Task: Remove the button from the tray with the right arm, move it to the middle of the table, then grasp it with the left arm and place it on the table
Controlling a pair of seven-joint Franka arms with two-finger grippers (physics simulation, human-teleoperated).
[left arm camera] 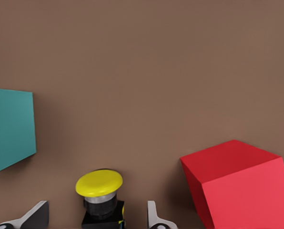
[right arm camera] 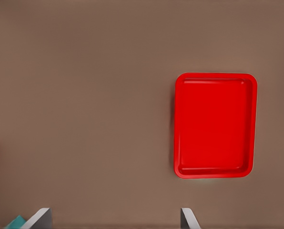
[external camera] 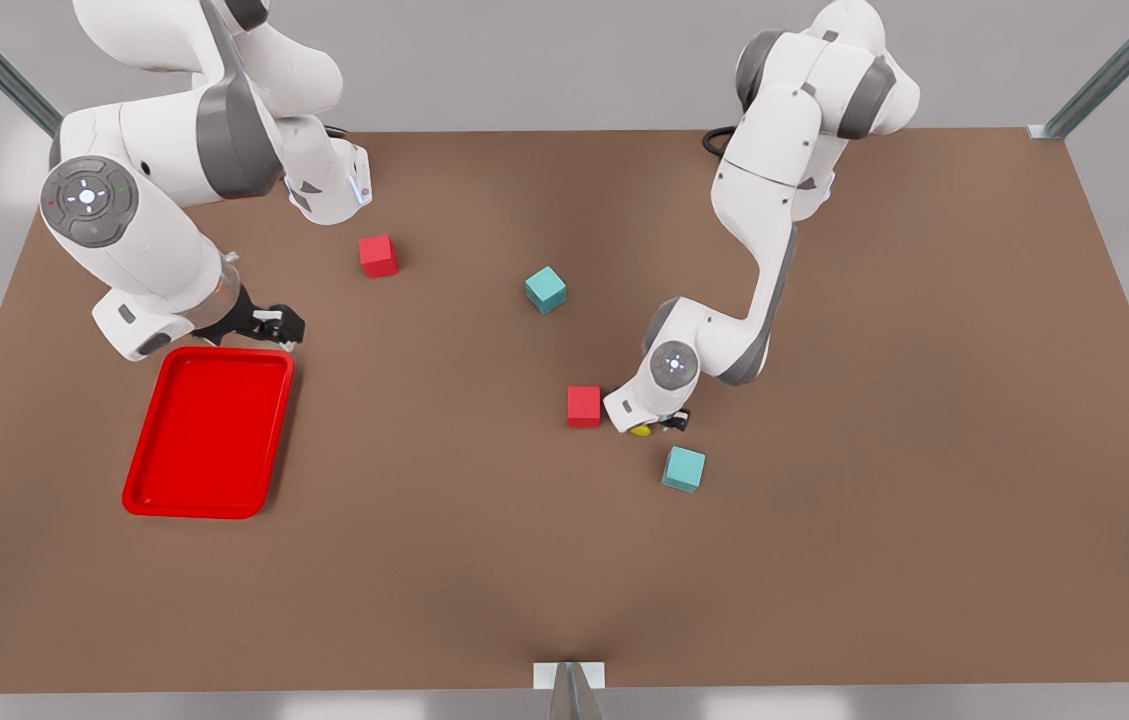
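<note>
You get soft, even light from above, and nothing is dark. The table (external camera: pixel 484 560) looks flat brown with no glare. Under the left gripper (left arm camera: pixel 96 217) the button (left arm camera: pixel 99 193) drops a faint shadow just beside itself. The red cube (left arm camera: pixel 242 186) next to that gripper is brighter on its front face. Shadows stay small and fuzzy.

The red tray (right arm camera: pixel 213 125) lies flat on the brown counter (right arm camera: pixel 85 95), well apart from the right gripper's (right arm camera: pixel 114 220) two spread grey fingers (right arm camera: pixel 38 218) at the frame's edge.
</note>
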